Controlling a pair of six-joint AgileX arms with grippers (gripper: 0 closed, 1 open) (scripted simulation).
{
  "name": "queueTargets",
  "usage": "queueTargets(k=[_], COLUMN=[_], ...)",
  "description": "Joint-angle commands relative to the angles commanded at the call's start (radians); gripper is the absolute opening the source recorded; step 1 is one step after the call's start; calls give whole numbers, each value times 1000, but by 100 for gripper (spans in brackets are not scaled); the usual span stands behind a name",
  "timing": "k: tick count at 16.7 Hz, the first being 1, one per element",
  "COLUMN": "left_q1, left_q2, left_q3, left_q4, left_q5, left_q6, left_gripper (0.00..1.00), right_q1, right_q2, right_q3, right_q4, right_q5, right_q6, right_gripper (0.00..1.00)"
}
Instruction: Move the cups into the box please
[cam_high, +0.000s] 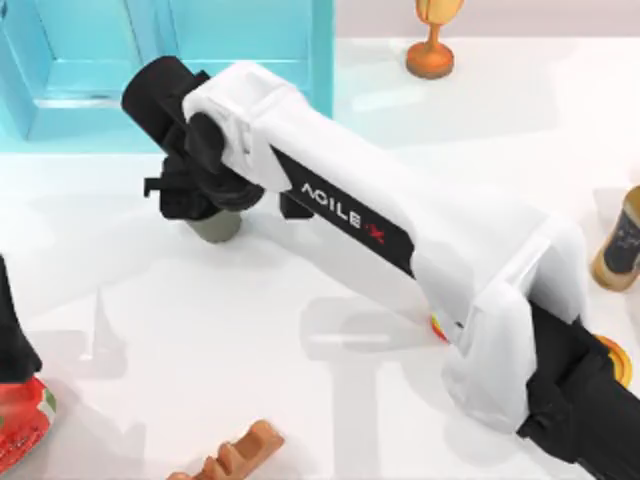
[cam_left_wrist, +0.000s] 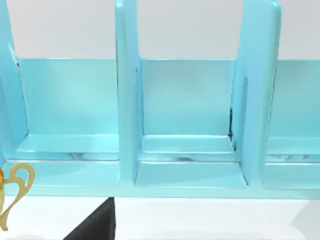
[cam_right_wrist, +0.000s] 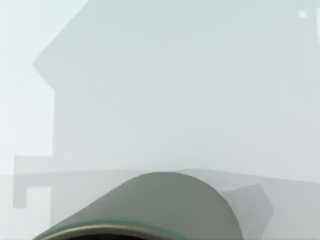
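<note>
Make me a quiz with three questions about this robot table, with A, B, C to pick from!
1. Where does the orange trophy stand?
A. Inside the box
B. At the table's far edge, right of the box
C. At the table's near edge

2. What colour is the box?
A. Light blue
B. Red
C. Black

3. How is the grey-olive cup doing?
A. Already in a compartment
B. Outside the box, under the right pincer
C. Balanced on the trophy

Answers:
1 B: the top view has the orange trophy at the far edge, right of the box.
2 A: its walls and dividers are light blue in the top and left wrist views.
3 B: the grey-olive cup sits in front of the box, just below the right pincer.
</note>
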Motion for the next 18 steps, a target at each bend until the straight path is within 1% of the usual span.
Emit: queueTargets(k=[8,9,18], left_q1=[0,0,0], left_q2=[0,0,0], left_q3=[0,0,0], left_q4=[0,0,0], left_q5=[0,0,0], left_q6=[0,0,0], left_gripper=[100,100,100], right_q1=[0,0,4], right_q2=[0,0,-8], right_q3=[0,0,-5], right_q4=[0,0,0], right_q5=[0,0,0], right_q6=[0,0,0], right_gripper=[2,0,0])
